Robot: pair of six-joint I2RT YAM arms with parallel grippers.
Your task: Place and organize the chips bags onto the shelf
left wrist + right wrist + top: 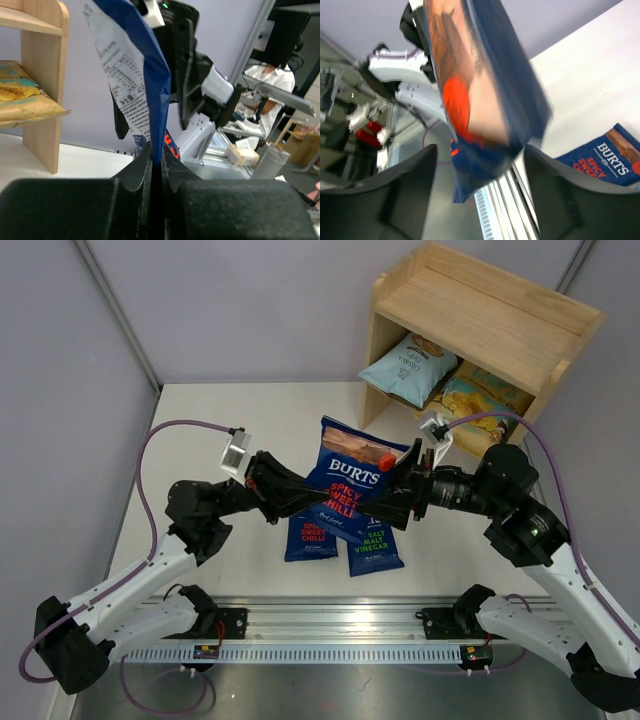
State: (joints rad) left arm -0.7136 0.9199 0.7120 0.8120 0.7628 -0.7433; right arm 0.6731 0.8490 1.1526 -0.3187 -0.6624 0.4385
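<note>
A dark-blue red-lettered Burts bag (352, 478) is held upright above the table between both arms. My left gripper (302, 502) is shut on its left edge; the bag's blue edge (156, 100) runs between the closed jaws. My right gripper (392, 502) is open, its jaws on either side of the bag's right end (480, 90). A second red-lettered Burts bag (306, 534) and a green-lettered one (373, 548) lie flat on the table below. The pale-blue bag (408, 368) and the yellow-and-teal bag (472, 405) sit on the lower tier of the wooden shelf (480, 310).
The shelf's wooden side panel (44, 100) stands left in the left wrist view. A metal rail (330, 625) runs along the near table edge. Purple cables loop from both arms. White tabletop (240, 420) lies between the arms and the shelf.
</note>
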